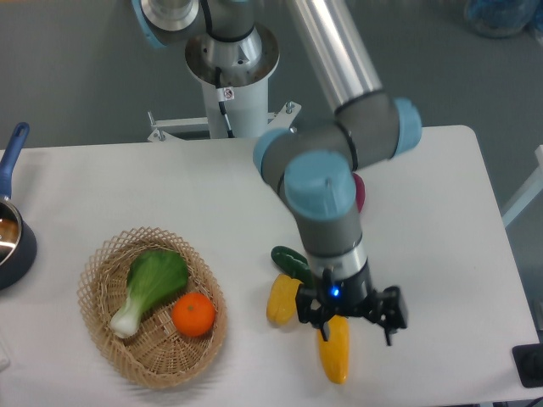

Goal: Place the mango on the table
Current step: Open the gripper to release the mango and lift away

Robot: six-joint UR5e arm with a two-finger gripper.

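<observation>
The mango (334,357), a smooth yellow oval, lies on the white table (127,186) near its front edge. My gripper (352,319) hangs above the mango's upper end. It is open, its black fingers spread wide to either side, and holds nothing. The wrist hides the mango's top end.
A yellow bell pepper (282,299) and a dark green vegetable (290,260) lie just left of the mango. A wicker basket (95,273) at the front left holds a bok choy (154,283) and an orange (194,315). A blue pot (10,246) sits at the left edge, a black object (528,365) at the front right.
</observation>
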